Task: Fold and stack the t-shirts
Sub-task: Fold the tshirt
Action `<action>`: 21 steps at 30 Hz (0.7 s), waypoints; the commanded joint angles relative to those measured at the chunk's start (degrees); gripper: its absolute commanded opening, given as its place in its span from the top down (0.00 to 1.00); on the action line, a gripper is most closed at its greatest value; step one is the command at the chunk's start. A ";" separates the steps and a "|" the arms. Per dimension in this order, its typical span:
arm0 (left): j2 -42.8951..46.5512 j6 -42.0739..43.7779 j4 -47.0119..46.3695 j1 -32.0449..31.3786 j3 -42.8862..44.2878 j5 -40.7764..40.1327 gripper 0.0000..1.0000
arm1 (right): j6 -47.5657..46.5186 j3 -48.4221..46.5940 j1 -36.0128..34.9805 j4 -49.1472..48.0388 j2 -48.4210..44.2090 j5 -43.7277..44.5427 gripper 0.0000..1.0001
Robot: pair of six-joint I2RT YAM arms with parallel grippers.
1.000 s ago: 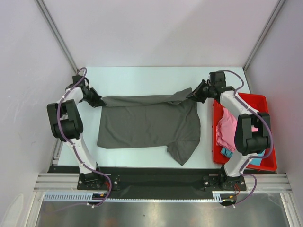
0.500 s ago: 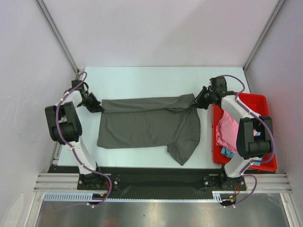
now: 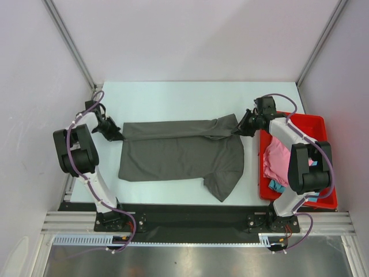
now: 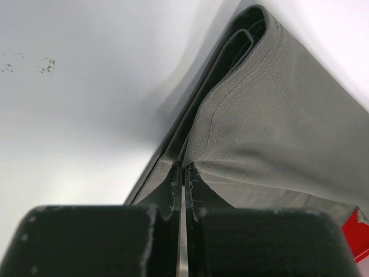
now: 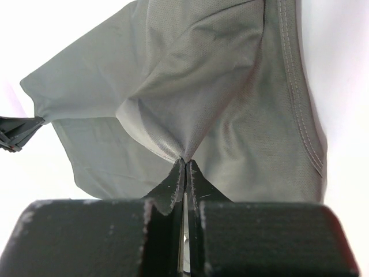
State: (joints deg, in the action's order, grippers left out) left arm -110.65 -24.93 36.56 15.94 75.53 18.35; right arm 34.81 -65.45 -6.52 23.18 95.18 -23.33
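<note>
2 sets of fingers were clenched on the charcoal-grey t-shirt, 1 at each end of its far edge. The left fingers sat at the shirt's far left corner. In the left wrist view they were pressed together with no visible gap, nipping several layers of folded cloth at the tips, and a stitched hem ran away from them. The right fingers held the far right corner, just beside the red tray. In the right wrist view they were likewise shut tight, pinching a gathered pucker of grey cloth, with a double-stitched hem running along the right side.

Between the 2 grips, a narrow band of the shirt's far edge lay doubled over the rest. The shirt's body was spread flat on the white counter, roughly in its middle, with 1 sleeve poking out at the near right.

Inside the tray, a crumpled pink t-shirt lay against the left wall. A turquoise t-shirt showed at the tray's near end, largely hidden by the right arm.
</note>
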 commanded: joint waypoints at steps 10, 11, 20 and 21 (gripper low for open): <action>1.84 1.02 -1.49 0.75 -3.45 1.43 1.00 | -2.81 1.55 0.55 1.17 0.27 1.45 1.00; 1.84 1.20 -1.57 0.84 -3.37 1.25 1.00 | -2.81 1.82 0.63 1.34 0.27 1.53 1.00; 1.58 0.93 -2.01 0.75 -3.81 1.25 1.00 | -2.81 2.26 0.72 0.46 1.15 1.45 1.00; 1.58 0.85 -2.10 0.75 -3.72 1.34 1.00 | -2.90 2.08 0.81 0.55 1.24 1.53 1.00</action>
State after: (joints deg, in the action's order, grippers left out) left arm -110.65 -24.93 35.40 15.97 72.05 19.22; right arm 32.93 -63.22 -6.13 24.14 96.09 -22.70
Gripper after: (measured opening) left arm 0.011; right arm 0.011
